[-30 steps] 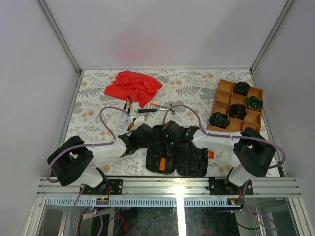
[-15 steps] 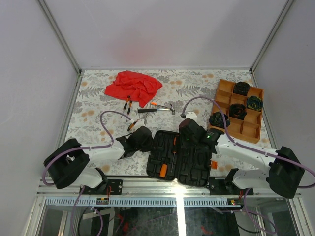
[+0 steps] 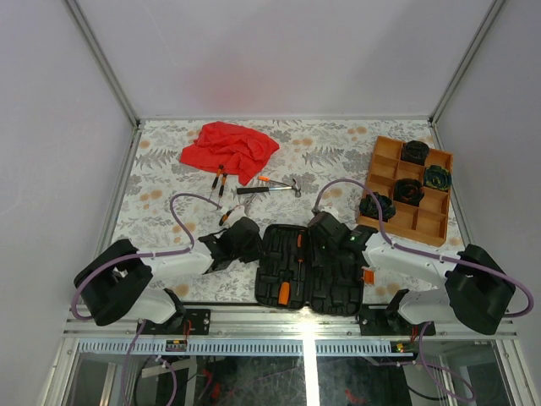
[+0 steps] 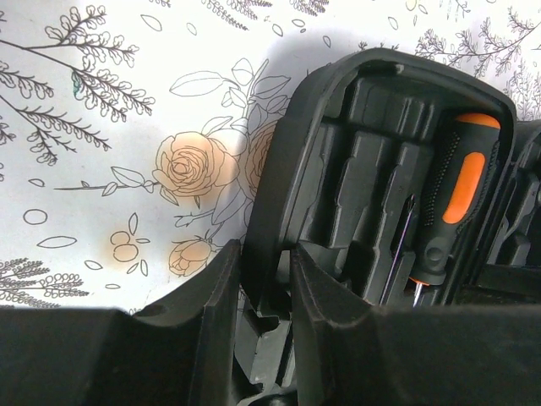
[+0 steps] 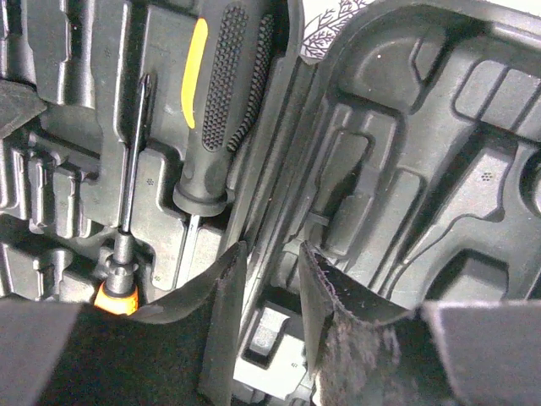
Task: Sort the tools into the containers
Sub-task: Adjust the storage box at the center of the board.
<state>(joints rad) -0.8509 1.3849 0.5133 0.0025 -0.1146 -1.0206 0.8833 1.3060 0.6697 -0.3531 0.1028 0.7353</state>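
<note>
Left gripper (image 4: 267, 258) clamps the left rim of the open tool case (image 3: 338, 283) on the floral table (image 3: 161, 203), screwdrivers (image 5: 220, 101) slotted inside. Right gripper (image 5: 272, 254) hangs partly open over the case's hinge, apparently holding nothing.

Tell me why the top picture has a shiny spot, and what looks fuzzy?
Top external view: light glares off the silver metal rail. Left wrist view: the left end effector is blurry, the black ribbed plastic tool case sharp. Right wrist view: right end effector blurry too.
</note>
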